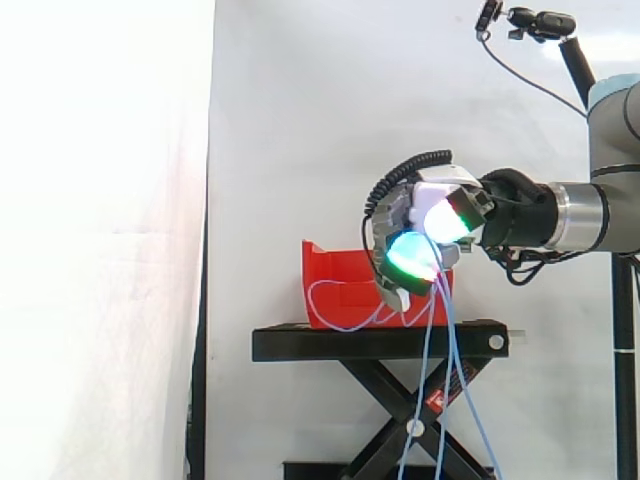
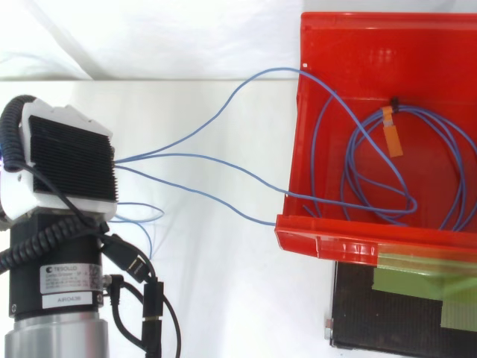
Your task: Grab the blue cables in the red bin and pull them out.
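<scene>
The red bin (image 1: 335,272) stands on the black stand (image 1: 380,342). From above, the red bin (image 2: 335,239) holds a coil of blue cables with an orange tag (image 2: 393,136). Several strands of the blue cables (image 2: 186,190) stretch left over the bin's front and side walls to my hand (image 2: 68,160). In the side view my hand (image 1: 425,225) hovers above the bin's right end, its fingers curled round the strands. From it the blue cables (image 1: 428,350) hang down past the stand, and one loop droops over the bin's front.
The stand is a black scissor lift before a white curtain. A camera (image 1: 540,22) on a pole sits at the upper right of the side view. Green tape (image 2: 417,287) marks the stand's top below the bin.
</scene>
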